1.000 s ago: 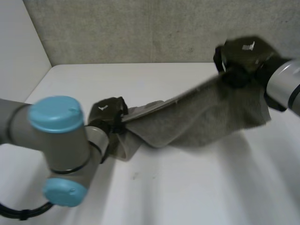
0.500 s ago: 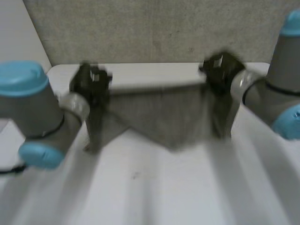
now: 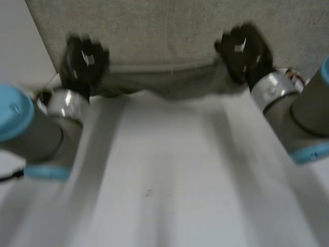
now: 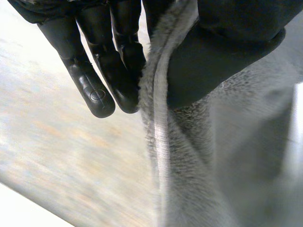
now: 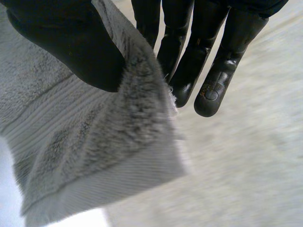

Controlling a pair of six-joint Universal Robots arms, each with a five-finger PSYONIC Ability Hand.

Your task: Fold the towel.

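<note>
Hanging between the two hands, the towel (image 3: 169, 83) is stretched wide in the head view. It is above the far edge of the table (image 3: 169, 185) and in front of the grey wall (image 3: 164, 25). The left hand (image 3: 85, 60) holds one end and the right hand (image 3: 242, 50) holds the other end. Both hands are raised and well apart.

In the left wrist view, the left hand (image 4: 118, 71) pinches the towel (image 4: 203, 156) at its hemmed edge. The thumb (image 4: 222, 52) presses the cloth from one side, towards the fingers. Two fingers (image 4: 92, 90) are straight and lie just beside the edge of the cloth. The towel hangs down from the grip.

In the right wrist view, the right hand (image 5: 189, 56) pinches a corner of the towel (image 5: 90, 151). Its thumb (image 5: 71, 42) lies on the cloth and the straight fingers (image 5: 213, 90) are on the other side of it. The hem of the corner hangs free past the thumb.
</note>
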